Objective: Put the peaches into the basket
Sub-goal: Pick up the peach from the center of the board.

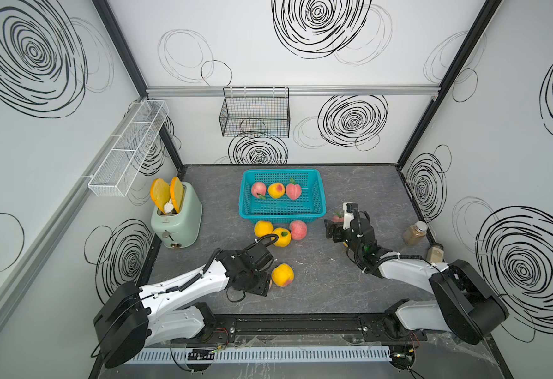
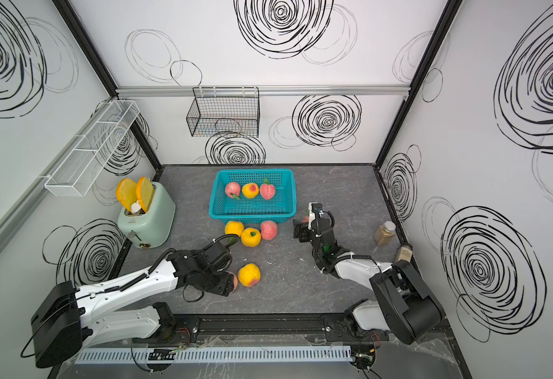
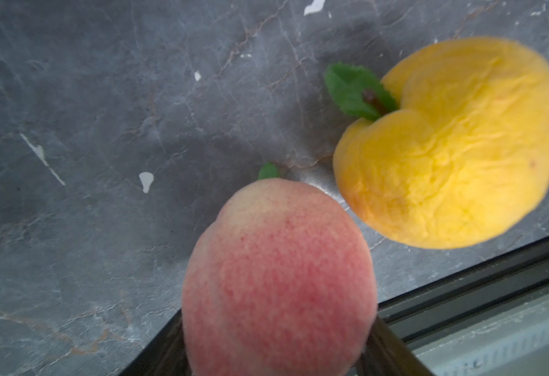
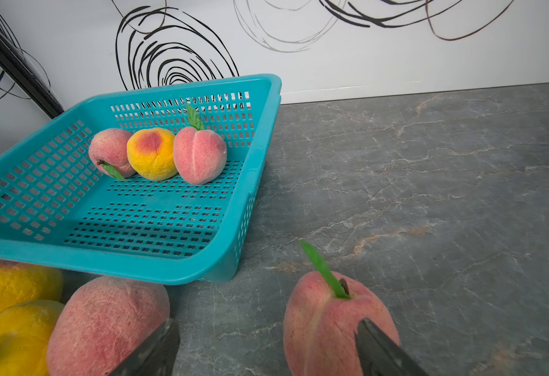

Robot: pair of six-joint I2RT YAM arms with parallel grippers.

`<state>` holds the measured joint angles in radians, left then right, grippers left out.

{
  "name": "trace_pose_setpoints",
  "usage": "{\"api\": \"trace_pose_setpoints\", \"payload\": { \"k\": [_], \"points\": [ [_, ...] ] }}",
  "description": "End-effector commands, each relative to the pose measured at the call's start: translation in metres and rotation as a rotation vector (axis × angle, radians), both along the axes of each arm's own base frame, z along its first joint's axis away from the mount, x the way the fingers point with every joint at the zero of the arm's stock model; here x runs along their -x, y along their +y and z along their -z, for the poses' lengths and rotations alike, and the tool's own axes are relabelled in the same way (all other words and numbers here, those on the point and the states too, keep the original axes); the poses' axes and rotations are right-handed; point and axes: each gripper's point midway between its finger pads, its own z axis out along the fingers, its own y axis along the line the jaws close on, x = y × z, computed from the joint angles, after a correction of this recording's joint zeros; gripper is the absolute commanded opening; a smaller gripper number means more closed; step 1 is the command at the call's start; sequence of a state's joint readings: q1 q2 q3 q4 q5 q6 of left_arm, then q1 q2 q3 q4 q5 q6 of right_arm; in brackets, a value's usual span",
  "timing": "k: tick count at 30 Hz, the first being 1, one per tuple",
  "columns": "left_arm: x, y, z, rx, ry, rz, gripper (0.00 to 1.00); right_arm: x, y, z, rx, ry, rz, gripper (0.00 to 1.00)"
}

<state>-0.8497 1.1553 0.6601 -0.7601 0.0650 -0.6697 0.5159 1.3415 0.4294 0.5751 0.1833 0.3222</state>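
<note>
The left tool [image 3: 276, 325] is clamped on a pink peach [image 3: 279, 260], fingers against both its sides, near the front edge of the grey surface [image 3: 103, 162], and a yellow peach [image 3: 452, 146] lies just beside it. The right tool [image 4: 266, 351] stands wide apart and holds nothing; one finger shows in front of a leafed pink peach [image 4: 325, 319], which rests on the surface near the right front corner of the turquoise basket [image 4: 201, 267]. The basket holds three peaches [image 1: 276, 190] in a row toward its far side, and three loose peaches [image 1: 281, 235] sit bunched on the surface just before its near rim.
</note>
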Motion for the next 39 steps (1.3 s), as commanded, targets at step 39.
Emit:
{"api": "trace_pose_setpoints", "payload": {
  "k": [39],
  "points": [
    [-0.102,-0.023,-0.151,0.349,-0.521,-0.158,0.60,0.005,0.003,-0.014,-0.040,-0.025,-0.015,0.88]
  ]
}}
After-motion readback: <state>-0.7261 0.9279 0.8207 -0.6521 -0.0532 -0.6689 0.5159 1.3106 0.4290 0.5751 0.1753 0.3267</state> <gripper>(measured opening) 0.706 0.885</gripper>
